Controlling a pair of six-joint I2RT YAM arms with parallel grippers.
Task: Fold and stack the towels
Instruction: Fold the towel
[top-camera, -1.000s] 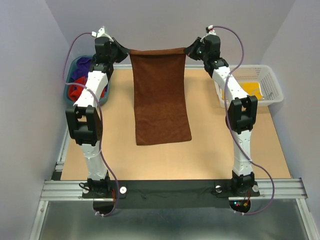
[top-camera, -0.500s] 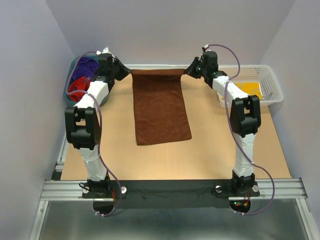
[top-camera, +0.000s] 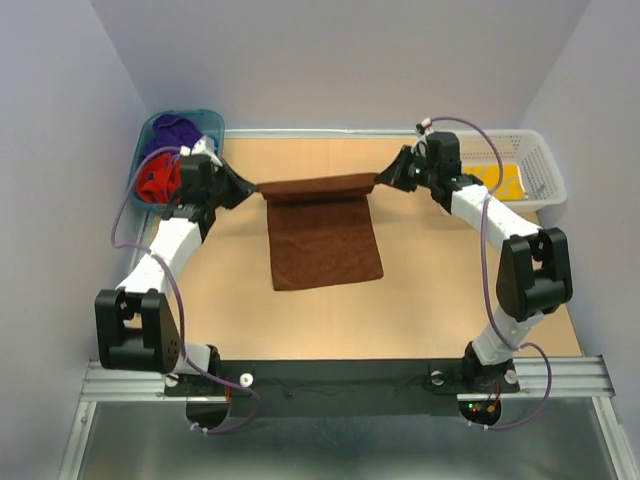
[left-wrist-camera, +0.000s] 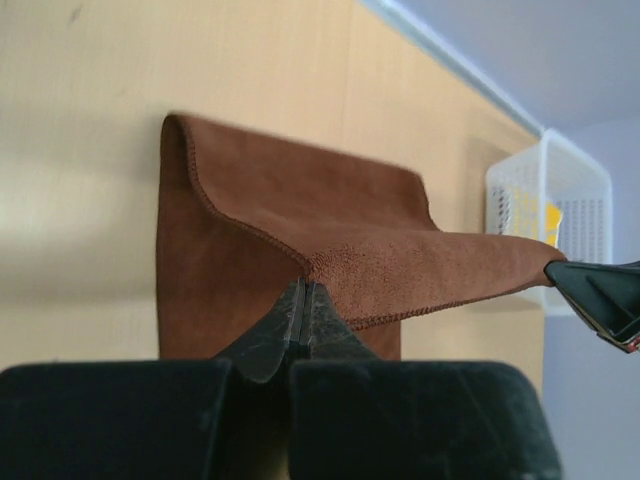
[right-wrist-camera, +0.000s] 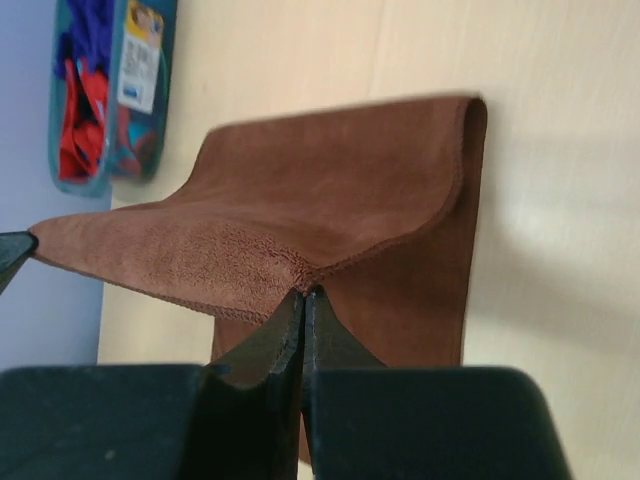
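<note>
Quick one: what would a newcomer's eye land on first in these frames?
The plain brown cloth towel at mid-table, its far edge raised and stretched between the left gripper and right gripper, each shut on a corner. Next, the teal plastic tub of purple and red cloths far left, and the white mesh basket holding a yellow towel far right.

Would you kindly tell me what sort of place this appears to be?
Likely a lab robot cell: plain walls box in a wooden table, and two arms are bolted to a metal rail.
</note>
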